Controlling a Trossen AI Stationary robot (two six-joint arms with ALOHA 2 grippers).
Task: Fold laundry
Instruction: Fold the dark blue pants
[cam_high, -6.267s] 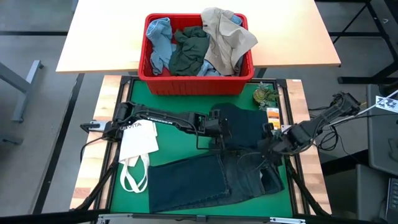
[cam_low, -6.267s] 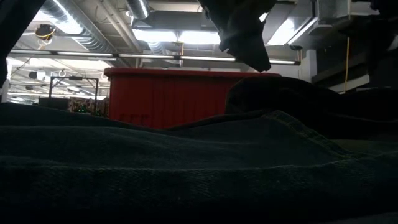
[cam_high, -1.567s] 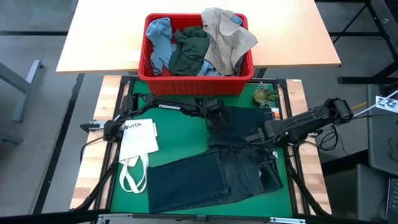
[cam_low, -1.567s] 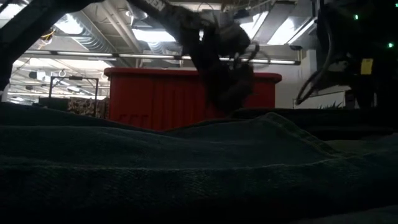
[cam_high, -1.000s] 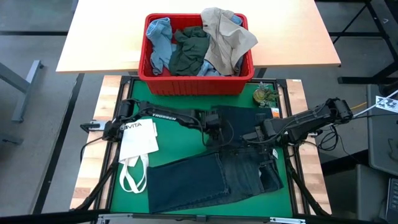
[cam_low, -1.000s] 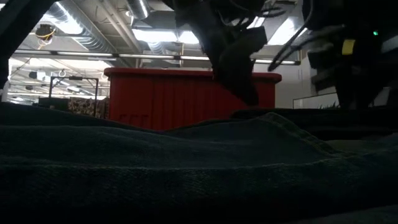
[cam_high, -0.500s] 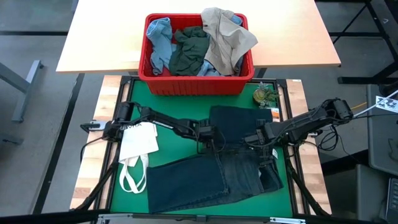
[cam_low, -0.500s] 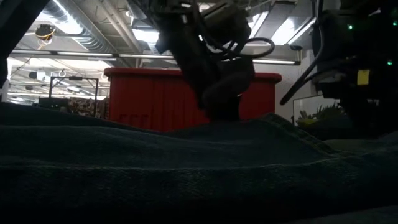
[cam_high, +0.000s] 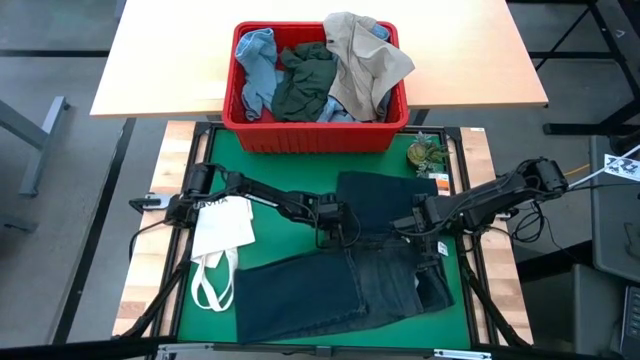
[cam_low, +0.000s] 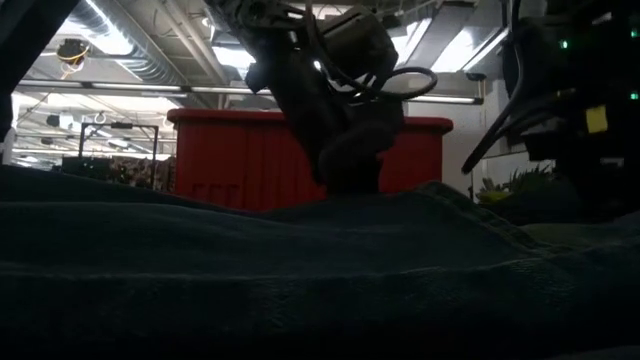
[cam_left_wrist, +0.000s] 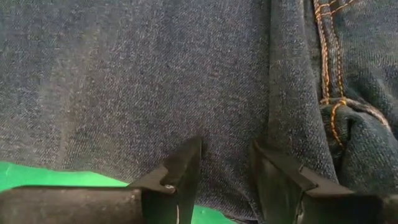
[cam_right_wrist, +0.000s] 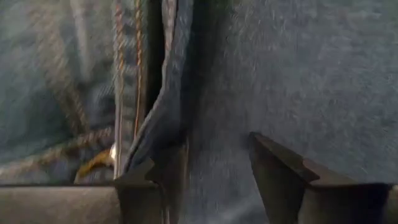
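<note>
Beneath both tools lie the jeans (cam_high: 345, 270), spread on the table (cam_high: 270, 235). Left tool (cam_left_wrist: 225, 163) and right tool (cam_right_wrist: 211, 163) press into denim with fingers parted, gripping nothing. Closing now might pinch one layer only, dragging the fold askew.

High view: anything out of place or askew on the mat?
Two things. A white tote bag lies on the green mat beside the jeans, partly under the left arm, and it isn't a garment. A small green object sits at the mat's far right corner. The jeans lie skewed, one leg folded over.
</note>
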